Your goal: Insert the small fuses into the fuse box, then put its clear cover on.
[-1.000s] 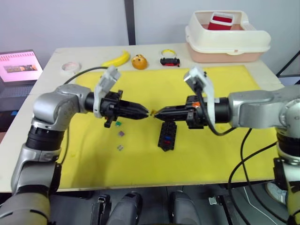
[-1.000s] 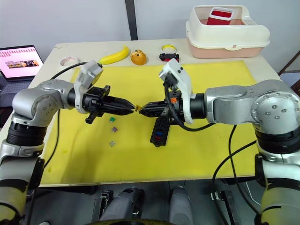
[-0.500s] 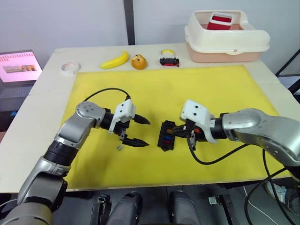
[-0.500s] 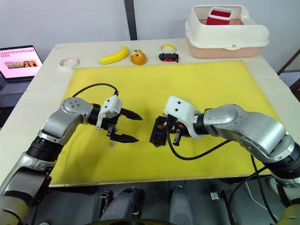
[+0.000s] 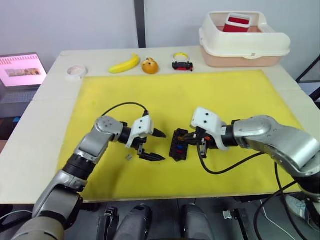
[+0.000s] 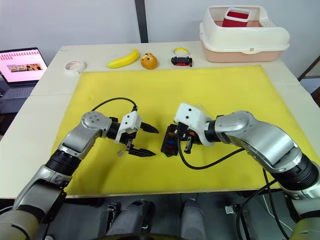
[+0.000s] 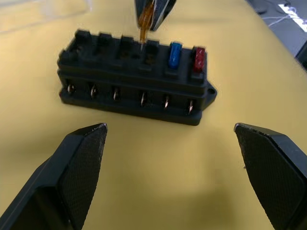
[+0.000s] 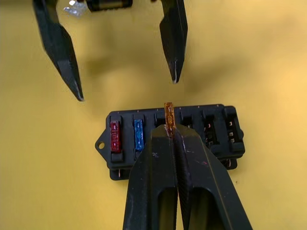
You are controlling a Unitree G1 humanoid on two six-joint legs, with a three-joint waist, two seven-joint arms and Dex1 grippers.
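Yellow mat [image 5: 240, 95] — right tool [image 8: 169, 128] pinching amber fuse [image 8: 168, 113].

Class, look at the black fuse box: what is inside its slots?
In the fuse box, a red fuse and a blue fuse sit at one end. The right gripper holds an orange fuse over the next slot. Slot depths are hidden.

Left gripper [image 5: 156, 145] fingers spread wide; right gripper [image 8: 169, 125] fingers pinched together.

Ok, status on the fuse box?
Right gripper shut on amber fuse over fuse box. Left gripper open, empty, beside it. Red, blue fuses seated. Nothing blocking.
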